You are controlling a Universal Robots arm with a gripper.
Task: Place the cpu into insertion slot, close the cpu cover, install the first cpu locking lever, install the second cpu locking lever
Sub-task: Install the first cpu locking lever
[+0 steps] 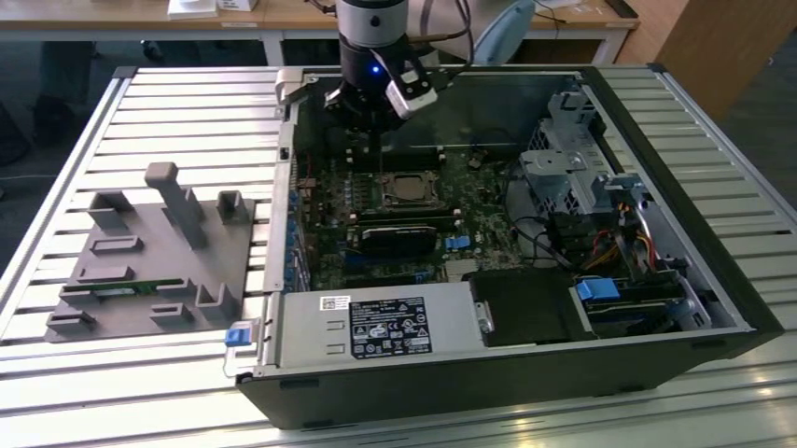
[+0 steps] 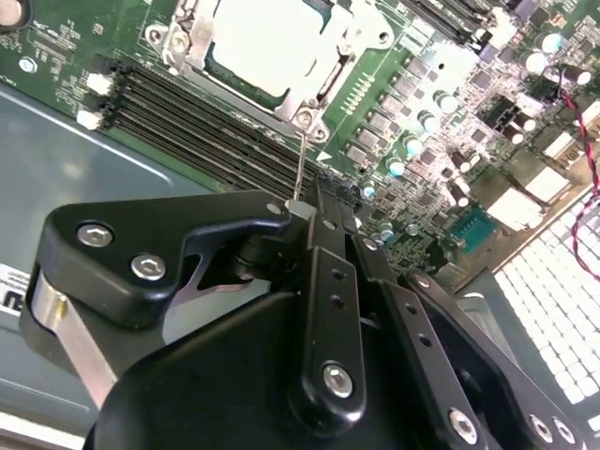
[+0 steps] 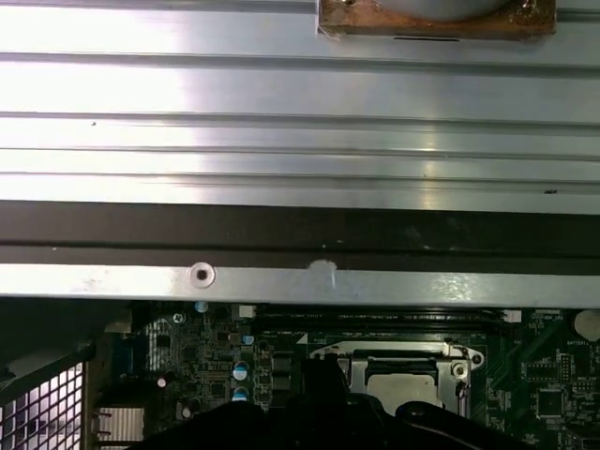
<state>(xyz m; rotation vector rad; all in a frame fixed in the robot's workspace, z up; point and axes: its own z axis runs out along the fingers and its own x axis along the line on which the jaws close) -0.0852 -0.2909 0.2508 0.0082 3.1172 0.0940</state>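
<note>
Touching, with black pincer (image 2: 295,206), the thin locking lever (image 2: 299,159) beside cpu cover (image 2: 319,94); risks slipping off the wire and snapping back if dragged askew.

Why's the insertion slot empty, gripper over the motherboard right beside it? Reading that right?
Not empty: the second wrist view shows the cpu seated in the insertion slot. The gripper is over the motherboard beside it, as stated.

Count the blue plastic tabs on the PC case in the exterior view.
3. Corner tab at the near edge of the case, exterior view's left; board tab on the motherboard; drive-bay tab toward the exterior view's right. More may be hidden.
</note>
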